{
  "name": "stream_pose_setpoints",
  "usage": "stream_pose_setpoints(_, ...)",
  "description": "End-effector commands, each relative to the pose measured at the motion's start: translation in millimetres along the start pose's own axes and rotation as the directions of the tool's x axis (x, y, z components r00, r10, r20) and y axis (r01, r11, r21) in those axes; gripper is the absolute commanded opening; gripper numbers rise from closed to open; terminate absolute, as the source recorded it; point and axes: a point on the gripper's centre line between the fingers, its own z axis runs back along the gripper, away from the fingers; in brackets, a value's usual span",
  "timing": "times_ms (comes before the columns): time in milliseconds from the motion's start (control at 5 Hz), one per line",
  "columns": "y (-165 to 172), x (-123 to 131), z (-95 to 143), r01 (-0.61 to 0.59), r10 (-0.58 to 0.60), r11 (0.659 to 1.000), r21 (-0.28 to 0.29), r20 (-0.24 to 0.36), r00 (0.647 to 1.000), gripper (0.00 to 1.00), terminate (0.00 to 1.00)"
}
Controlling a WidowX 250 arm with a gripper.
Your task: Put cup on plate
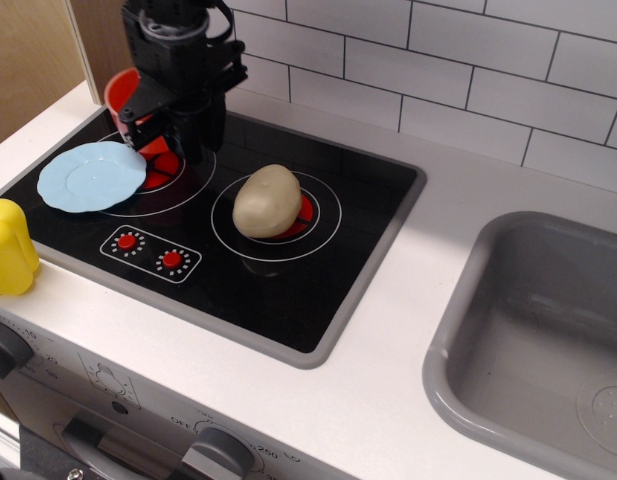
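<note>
We are seeing a yellow pepper toy (8, 247) at far left, then the thin light-blue plate (91, 175) lying flat on the stove's rear-left burner. Behind it our black gripper (160, 128) is hiding most of the red-orange cup (119, 89); its jaws are closed on the cup. A potato (267, 201) is sitting rightward.
</note>
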Motion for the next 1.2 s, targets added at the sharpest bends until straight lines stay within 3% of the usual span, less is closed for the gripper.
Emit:
stream_pose_setpoints(0, 1, 12, 38, -0.042, 0.045, 0.996, -0.076, 0.040, 0.998, 0.00, 0.00)
stream_pose_setpoints(200, 12, 17, 39, -0.048, 0.048, 0.998, -0.044, 0.000, 0.999, 0.00, 0.00)
stream_pose_setpoints(400, 22, 21, 35, -0.060, 0.061, 0.998, 0.027, -0.051, 0.997, 0.00, 0.00)
stream_pose_setpoints(600, 37, 26, 29, -0.046, 0.051, 0.998, 0.047, -0.098, 0.994, 0.00, 0.00)
stream_pose_setpoints(1000, 50, 23, 12, -0.035, 0.049, 0.994, 0.107, -0.132, 0.990, 0.00, 0.00)
